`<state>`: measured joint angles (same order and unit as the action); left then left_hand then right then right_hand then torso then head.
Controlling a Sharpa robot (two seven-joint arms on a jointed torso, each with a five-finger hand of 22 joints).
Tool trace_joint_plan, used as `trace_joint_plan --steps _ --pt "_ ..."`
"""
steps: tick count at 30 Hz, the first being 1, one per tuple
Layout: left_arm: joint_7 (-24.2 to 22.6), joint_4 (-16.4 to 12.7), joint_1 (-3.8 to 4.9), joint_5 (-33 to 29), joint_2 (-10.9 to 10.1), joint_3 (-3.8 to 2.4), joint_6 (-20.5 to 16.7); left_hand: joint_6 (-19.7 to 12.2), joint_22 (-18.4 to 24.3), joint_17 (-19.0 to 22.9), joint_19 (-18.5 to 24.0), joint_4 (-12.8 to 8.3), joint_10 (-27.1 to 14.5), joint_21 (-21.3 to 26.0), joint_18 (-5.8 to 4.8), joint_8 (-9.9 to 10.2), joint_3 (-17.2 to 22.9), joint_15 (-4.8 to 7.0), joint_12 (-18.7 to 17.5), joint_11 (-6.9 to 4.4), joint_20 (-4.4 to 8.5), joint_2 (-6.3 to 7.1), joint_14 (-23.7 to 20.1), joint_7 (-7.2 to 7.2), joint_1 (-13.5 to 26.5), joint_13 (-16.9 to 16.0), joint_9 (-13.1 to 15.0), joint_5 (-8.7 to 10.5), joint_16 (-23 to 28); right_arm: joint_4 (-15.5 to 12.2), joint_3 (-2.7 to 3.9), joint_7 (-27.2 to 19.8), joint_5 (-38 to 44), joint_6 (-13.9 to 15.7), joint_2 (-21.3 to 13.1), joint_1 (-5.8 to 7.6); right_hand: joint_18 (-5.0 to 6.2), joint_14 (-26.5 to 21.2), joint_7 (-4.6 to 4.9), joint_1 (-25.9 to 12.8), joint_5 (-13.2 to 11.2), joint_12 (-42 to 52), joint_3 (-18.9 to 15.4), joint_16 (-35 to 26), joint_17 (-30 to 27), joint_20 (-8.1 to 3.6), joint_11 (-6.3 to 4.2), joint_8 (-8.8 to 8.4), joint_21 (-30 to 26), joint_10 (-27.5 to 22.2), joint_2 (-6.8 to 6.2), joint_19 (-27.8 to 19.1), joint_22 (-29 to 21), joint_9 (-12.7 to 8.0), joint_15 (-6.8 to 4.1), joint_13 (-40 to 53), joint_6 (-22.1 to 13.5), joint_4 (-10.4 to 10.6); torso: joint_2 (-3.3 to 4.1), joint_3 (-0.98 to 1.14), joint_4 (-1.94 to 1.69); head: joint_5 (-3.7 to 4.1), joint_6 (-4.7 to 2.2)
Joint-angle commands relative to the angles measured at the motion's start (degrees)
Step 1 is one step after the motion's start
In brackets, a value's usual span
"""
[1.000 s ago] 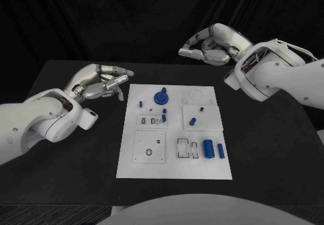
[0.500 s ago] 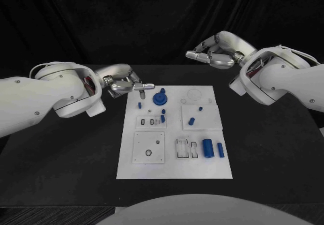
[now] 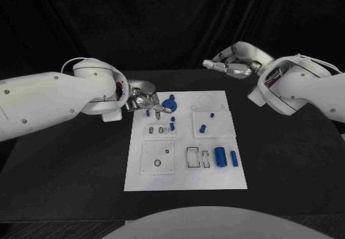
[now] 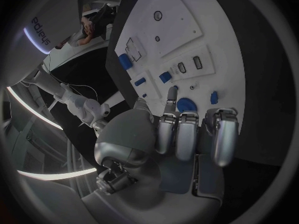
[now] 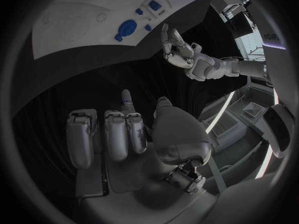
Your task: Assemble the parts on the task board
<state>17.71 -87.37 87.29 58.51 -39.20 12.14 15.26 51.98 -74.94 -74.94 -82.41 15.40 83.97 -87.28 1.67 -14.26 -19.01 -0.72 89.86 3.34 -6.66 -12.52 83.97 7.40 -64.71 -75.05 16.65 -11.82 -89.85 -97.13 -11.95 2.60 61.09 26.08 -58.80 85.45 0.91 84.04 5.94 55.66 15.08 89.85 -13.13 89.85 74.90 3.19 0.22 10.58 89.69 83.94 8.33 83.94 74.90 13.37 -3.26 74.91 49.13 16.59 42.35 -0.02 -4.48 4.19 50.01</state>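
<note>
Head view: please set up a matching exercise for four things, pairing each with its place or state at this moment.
Things:
1. left hand
2. right hand
3. round blue disc part
4. largest blue cylinder part

Places or states:
A. on the white task board, near its right edge
B. beyond the board's far right corner, holding nothing
C. over the board's far left corner
D. on the board's far end, beside the left hand

Pairs: 1-C, 2-B, 3-D, 4-A

table [image 3: 72, 164]: was black
task board [image 3: 185, 177]: was white, with thin dark outlines around its slots
parts [image 3: 221, 156]: were blue
round part [image 3: 169, 104]: was blue
left hand [image 3: 144, 102]: was silver, on a white arm
right hand [image 3: 229, 63]: was silver, on a white arm
</note>
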Motion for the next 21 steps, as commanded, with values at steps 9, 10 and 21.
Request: trace_joint_plan --steps 9,10,21 --pt "1.6 0.5 0.14 0.9 1.1 -0.03 4.6 -15.5 -7.0 -15.1 3.3 -0.8 6.0 1.8 0.81 11.0 3.6 -3.27 0.1 3.17 -3.27 1.07 6.0 3.57 -0.9 -15.0 -7.9 0.94 -0.1 1.1 0.05 2.2 -0.1 -0.2 0.2 -1.15 -0.67 6.0 0.05 0.8 1.8 0.1 -0.8 0.1 15.1 0.51 0.53 -0.40 -0.5 6.1 0.93 5.5 14.8 -0.1 0.57 15.1 0.4 0.1 0.06 1.30 0.67 -1.10 -0.01" --pt "1.6 0.5 0.13 0.9 1.2 -0.03 4.7 -14.3 -7.1 -15.1 3.1 -0.8 6.0 1.7 0.78 10.9 3.6 -3.26 0.1 3.14 -3.27 1.08 6.0 3.55 -0.9 -15.0 -7.7 0.94 -0.1 1.2 0.05 2.2 -0.1 -0.2 0.3 -1.25 -0.66 6.0 0.05 0.8 1.9 0.1 -0.8 0.1 15.1 0.51 0.53 -0.40 -0.5 6.1 1.01 5.5 14.8 -0.1 0.58 15.1 0.4 0.1 0.07 1.37 0.70 -1.26 -0.01" --pt "2.2 2.0 0.06 0.9 3.7 -0.03 5.6 6.0 -7.7 -15.1 3.0 0.1 6.0 2.0 0.90 -0.1 6.1 -0.59 0.1 -0.01 -1.27 1.41 6.0 -0.82 0.8 -15.0 0.9 0.45 -0.1 1.7 0.05 1.5 -0.1 0.5 0.6 -1.62 -0.59 6.0 0.14 0.8 2.3 0.1 -1.0 0.1 15.1 0.54 0.61 -0.22 -0.7 6.1 1.59 5.4 14.7 0.0 0.63 15.1 0.9 0.1 0.20 2.03 1.04 -2.27 -0.01"
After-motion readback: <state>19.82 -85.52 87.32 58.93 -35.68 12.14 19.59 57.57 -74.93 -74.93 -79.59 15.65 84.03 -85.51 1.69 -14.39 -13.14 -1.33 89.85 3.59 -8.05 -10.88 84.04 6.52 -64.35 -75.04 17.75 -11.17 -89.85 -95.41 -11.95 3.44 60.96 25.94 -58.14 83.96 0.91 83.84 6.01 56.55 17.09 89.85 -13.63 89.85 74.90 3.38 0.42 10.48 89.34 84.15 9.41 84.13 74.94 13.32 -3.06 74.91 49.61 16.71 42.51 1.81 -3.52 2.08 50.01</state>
